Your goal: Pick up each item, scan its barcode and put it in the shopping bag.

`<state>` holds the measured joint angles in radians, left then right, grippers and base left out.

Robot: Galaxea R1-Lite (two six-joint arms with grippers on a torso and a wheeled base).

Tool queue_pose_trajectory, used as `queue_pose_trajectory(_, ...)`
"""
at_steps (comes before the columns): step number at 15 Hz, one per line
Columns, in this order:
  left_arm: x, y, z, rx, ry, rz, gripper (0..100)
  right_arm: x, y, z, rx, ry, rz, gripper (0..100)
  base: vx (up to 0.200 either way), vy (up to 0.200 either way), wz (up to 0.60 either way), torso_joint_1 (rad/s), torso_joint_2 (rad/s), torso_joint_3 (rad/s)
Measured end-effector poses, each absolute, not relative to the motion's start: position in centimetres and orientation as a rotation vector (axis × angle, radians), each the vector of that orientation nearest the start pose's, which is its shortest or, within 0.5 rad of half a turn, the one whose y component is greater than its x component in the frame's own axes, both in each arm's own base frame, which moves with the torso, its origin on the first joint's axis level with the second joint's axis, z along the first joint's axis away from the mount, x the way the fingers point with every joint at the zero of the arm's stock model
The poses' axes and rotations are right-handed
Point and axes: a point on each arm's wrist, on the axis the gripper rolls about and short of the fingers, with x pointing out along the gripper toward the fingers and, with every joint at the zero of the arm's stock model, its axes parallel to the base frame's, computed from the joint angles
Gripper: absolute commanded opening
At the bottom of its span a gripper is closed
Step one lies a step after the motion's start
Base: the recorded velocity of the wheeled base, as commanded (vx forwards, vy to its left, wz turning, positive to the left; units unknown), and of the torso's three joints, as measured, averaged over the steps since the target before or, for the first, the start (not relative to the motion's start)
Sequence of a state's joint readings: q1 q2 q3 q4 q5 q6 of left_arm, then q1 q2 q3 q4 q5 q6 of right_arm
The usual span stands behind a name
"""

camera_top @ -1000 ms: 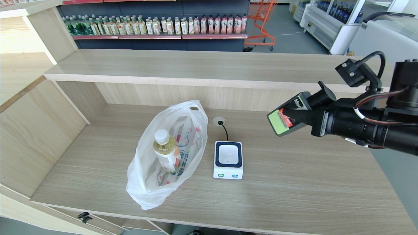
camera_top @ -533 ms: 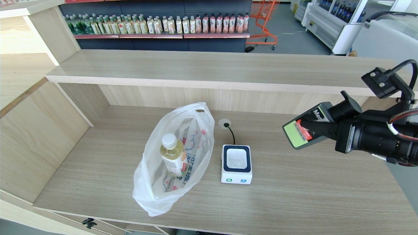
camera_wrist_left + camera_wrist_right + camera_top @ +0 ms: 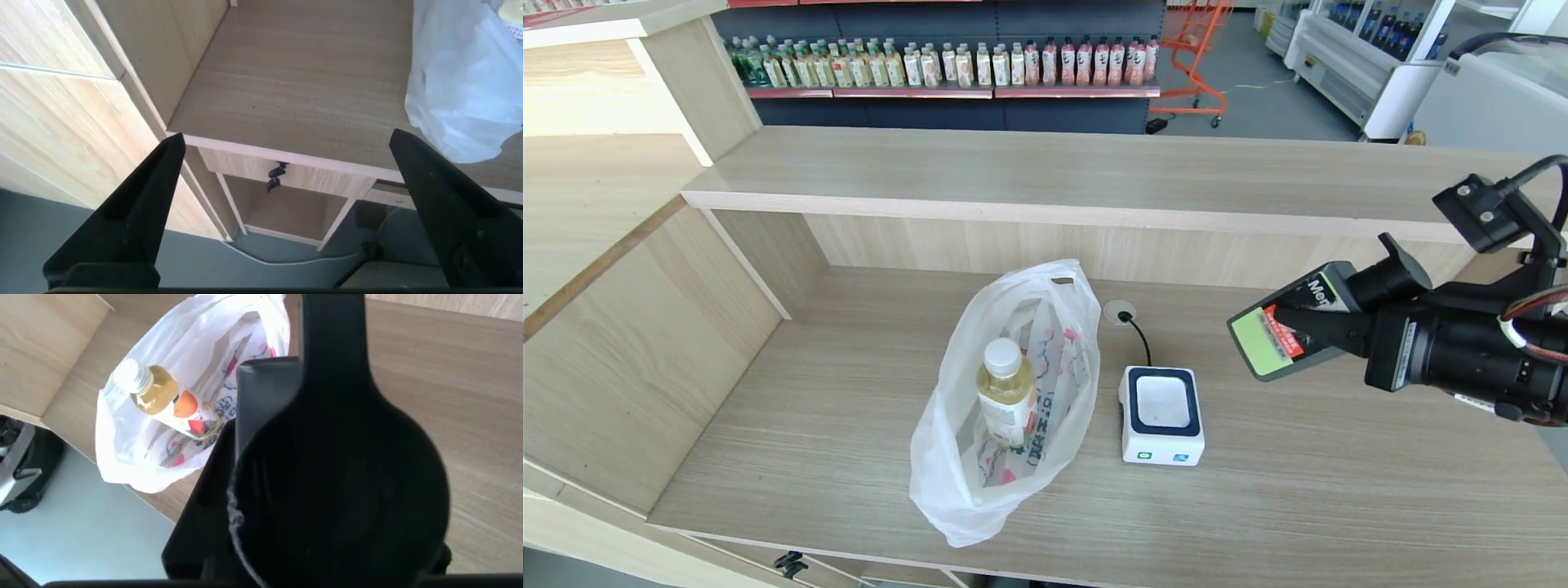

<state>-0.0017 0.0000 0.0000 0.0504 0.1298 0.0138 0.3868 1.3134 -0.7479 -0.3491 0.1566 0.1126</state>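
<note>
Grip state, right hand (image 3: 1308,320): closed on a dark pump bottle, with one finger on each long side. The bottle is held in the air over the right part of the bench (image 3: 1298,506), clear of the surface. The green lower part of its front label, next to a red patch, points toward the left side of the bench.

Grip state, left hand (image 3: 286,140): fingers spread wide, nothing between them. It hangs outside the front edge of the bench, toward the front left corner.

The shopping bag (image 3: 947,457) is white plastic and lies near the middle of the bench. Its open mouth faces up, and its front end reaches almost to the front edge. A bottle (image 3: 1006,396) of yellowish liquid stands inside it, white cap up. A printed pattern shows beneath the bottle; whether it belongs to the bag or to another item cannot be told.

The scanner (image 3: 1161,404), white with a dark-framed window facing up, sits just beside the bag on its right. A black cable (image 3: 1141,341) runs from the scanner's rear to a round grommet (image 3: 1119,311) near the back edge.

A small black fitting (image 3: 276,174) hangs on the panel below the front edge.
</note>
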Motion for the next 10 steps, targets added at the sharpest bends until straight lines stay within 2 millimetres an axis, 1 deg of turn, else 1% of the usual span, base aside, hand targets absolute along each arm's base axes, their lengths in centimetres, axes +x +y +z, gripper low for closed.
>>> queue_pose_trajectory(6, -2.3, 0.3, 7.0, 0.017, 0.051, 0.127, 100, 20.1, 8.8, 23.1, 0.102, 0.288, 0.531, 0, 0.000, 0.000, 0.00, 0.000, 0.00, 0.000)
queue_pose_trajectory(8, -2.3, 0.3, 7.0, 0.017, 0.051, 0.128, 100, 20.8, 9.1, 22.4, 0.104, 0.319, 0.530, 0, 0.000, 0.000, 0.00, 0.000, 0.00, 0.000)
queue_pose_trajectory(10, -2.3, 0.3, 7.0, 0.017, 0.051, 0.129, 100, 22.0, 9.9, 21.5, 0.096, 0.355, 0.538, 0, 0.000, 0.000, 0.00, 0.000, 0.00, 0.000)
